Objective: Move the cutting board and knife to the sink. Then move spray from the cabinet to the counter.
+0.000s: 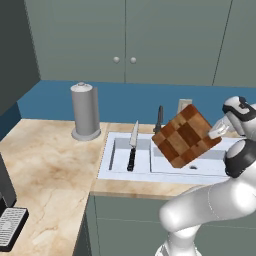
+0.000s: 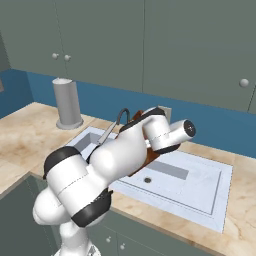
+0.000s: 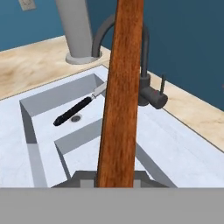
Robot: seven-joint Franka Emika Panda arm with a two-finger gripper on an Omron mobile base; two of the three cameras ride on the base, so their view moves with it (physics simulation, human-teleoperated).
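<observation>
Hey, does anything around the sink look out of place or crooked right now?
Yes. The cutting board hangs tilted on a corner in the air over the sink, clamped at one edge by the gripper. The knife leans in the left basin, blade tip up against the back wall, not lying flat.

Cutting board [image 1: 186, 135] checkered wood; counter [image 1: 50, 160] marbled stone; sink [image 1: 117, 170] matt, perhaps ceramic.

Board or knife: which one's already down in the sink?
The knife: it lies in the sink's left basin. The cutting board hangs tilted above the sink, clamped in the gripper.
</observation>
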